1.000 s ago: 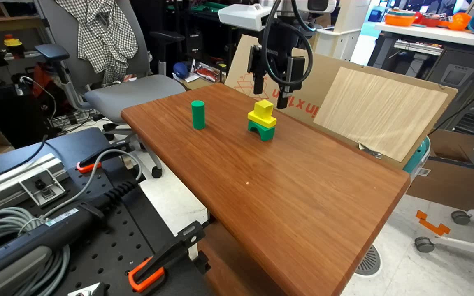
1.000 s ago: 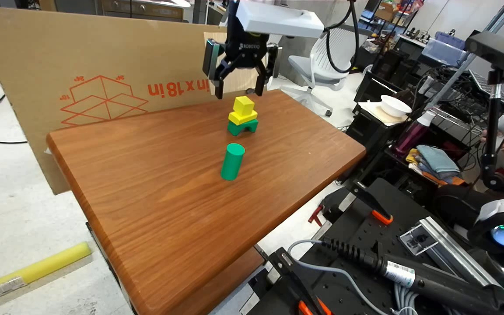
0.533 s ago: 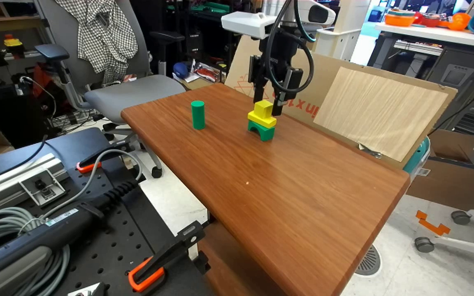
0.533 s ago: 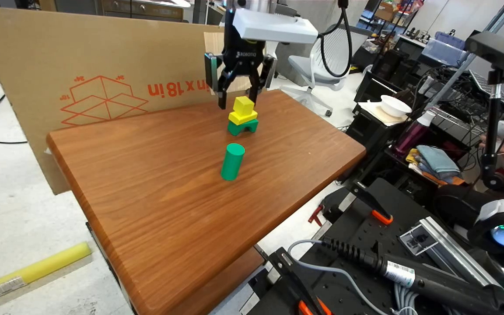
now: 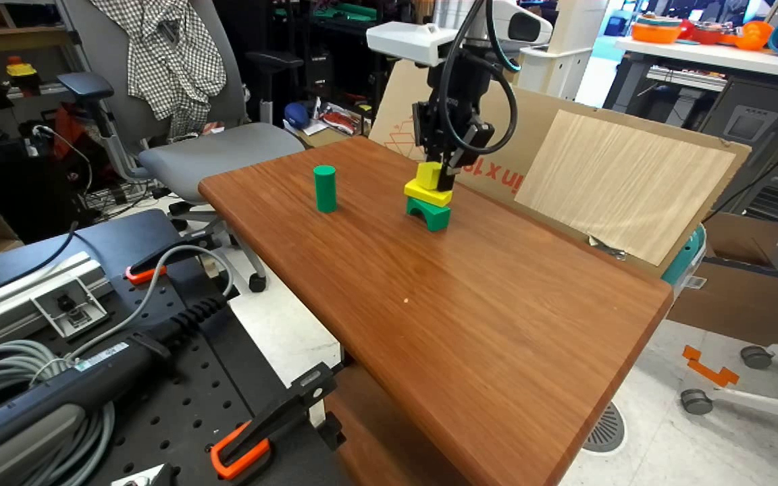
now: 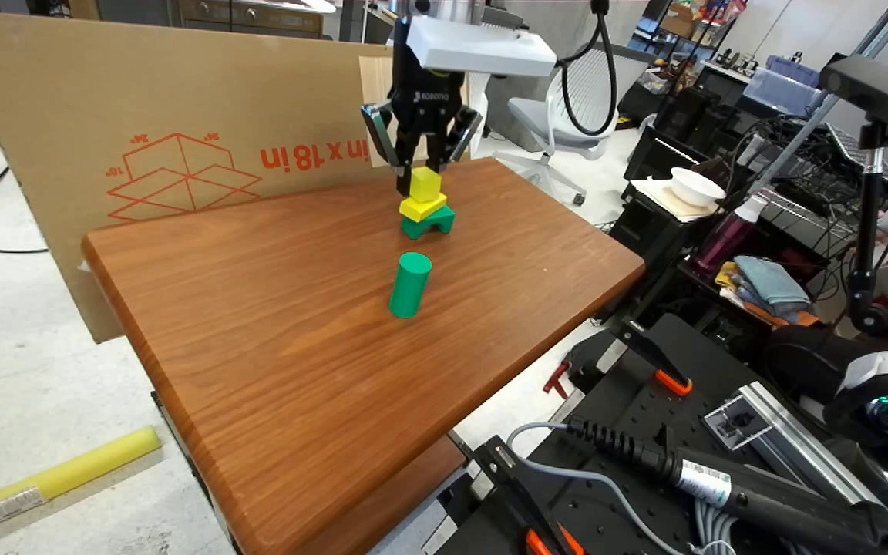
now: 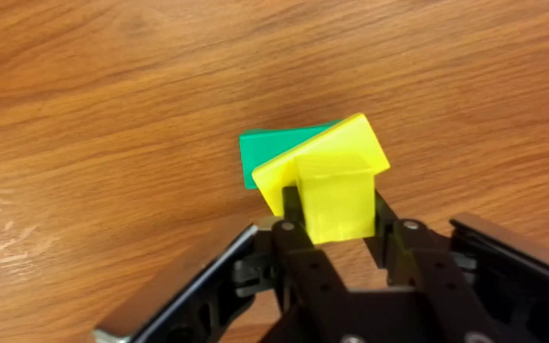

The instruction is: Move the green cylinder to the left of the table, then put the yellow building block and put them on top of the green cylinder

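The claw [image 7: 334, 206] has the yellow building block [image 7: 337, 202] pinched between both fingers, right over the flatter yellow block [image 7: 346, 140]!

Green cylinder [image 5: 325, 190], yellow building block [image 7: 339, 205], brown wood-grained table [image 5: 456, 324]

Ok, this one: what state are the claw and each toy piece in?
claw: closed on the yellow building block
yellow building block: gripped; whether lifted, cannot tell
flat yellow block: askew over the green arch
green arch: opening down, on the table
green cylinder: upright on the table, apart
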`<action>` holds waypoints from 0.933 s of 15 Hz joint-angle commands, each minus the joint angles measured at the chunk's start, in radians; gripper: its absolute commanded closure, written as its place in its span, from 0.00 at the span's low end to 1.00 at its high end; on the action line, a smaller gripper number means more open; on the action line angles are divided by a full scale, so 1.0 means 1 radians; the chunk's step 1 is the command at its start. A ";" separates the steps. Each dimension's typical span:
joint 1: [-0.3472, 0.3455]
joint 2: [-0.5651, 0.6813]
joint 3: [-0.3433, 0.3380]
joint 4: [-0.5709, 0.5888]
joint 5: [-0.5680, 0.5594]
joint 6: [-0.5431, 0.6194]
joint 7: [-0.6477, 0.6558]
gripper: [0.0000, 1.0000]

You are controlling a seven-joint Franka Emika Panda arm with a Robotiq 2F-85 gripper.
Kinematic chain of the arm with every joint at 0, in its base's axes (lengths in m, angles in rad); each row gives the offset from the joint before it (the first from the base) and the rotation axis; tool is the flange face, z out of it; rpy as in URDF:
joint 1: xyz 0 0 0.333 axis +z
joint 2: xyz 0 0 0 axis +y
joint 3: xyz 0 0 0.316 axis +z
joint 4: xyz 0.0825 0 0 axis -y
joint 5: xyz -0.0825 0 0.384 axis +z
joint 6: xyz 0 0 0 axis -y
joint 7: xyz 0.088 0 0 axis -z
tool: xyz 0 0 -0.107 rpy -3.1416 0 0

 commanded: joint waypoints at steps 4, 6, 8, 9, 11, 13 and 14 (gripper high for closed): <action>-0.008 -0.016 0.006 0.014 0.010 -0.029 -0.019 0.91; 0.001 -0.047 0.007 -0.008 0.002 -0.018 -0.016 0.91; 0.013 -0.082 0.011 -0.031 -0.006 -0.015 -0.015 0.91; 0.022 -0.103 0.016 -0.050 -0.011 -0.014 -0.014 0.91; 0.043 -0.140 0.025 -0.091 -0.023 -0.004 -0.006 0.91; 0.067 -0.181 0.033 -0.159 -0.041 0.030 0.005 0.91; 0.081 -0.196 0.035 -0.189 -0.052 0.051 0.017 0.91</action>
